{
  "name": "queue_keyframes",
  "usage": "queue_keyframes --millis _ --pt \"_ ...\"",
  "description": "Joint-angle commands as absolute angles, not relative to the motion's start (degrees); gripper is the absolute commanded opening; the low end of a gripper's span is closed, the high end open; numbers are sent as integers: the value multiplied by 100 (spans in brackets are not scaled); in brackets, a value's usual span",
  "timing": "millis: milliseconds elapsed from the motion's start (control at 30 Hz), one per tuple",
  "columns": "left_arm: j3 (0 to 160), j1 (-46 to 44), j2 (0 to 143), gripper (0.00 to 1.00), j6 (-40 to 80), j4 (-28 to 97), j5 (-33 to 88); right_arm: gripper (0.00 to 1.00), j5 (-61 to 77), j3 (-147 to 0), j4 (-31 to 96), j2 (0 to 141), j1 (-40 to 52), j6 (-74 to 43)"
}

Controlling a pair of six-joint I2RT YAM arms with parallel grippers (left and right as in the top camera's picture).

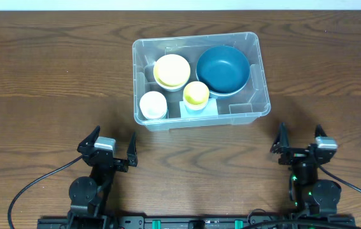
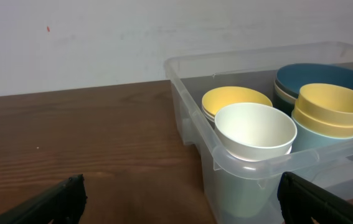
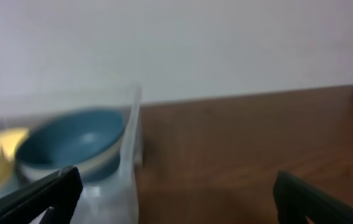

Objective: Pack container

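The clear plastic container (image 1: pixel 256 70) sits at the table's middle, slightly tilted. Inside it are a large blue bowl (image 1: pixel 223 69), a cream-yellow bowl stack (image 1: pixel 172 70), a small yellow bowl (image 1: pixel 196 93) and a white bowl (image 1: pixel 153 104). The container also shows in the left wrist view (image 2: pixel 188 112) with the white bowl (image 2: pixel 255 129) nearest, and blurred in the right wrist view (image 3: pixel 129 155). My left gripper (image 1: pixel 111 147) is open and empty, in front of the container's left end. My right gripper (image 1: pixel 301 141) is open and empty, in front of its right end.
The dark wooden table (image 1: pixel 53 83) stretches to both sides of the container. A pale wall (image 2: pixel 101 37) stands behind the table. Both arm bases and cables sit at the front edge (image 1: pixel 186 222).
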State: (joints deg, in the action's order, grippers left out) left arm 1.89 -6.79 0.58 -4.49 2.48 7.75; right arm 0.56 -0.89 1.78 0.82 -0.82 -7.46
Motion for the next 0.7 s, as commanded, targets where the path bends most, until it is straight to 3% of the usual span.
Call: queue_keyframes --millis 0,667 --pt "23 -650 23 98 -423 327 838 99 458 -30 408 32 -121 -49" --pt "23 -650 23 98 -423 327 838 99 454 -30 388 34 -121 -14"
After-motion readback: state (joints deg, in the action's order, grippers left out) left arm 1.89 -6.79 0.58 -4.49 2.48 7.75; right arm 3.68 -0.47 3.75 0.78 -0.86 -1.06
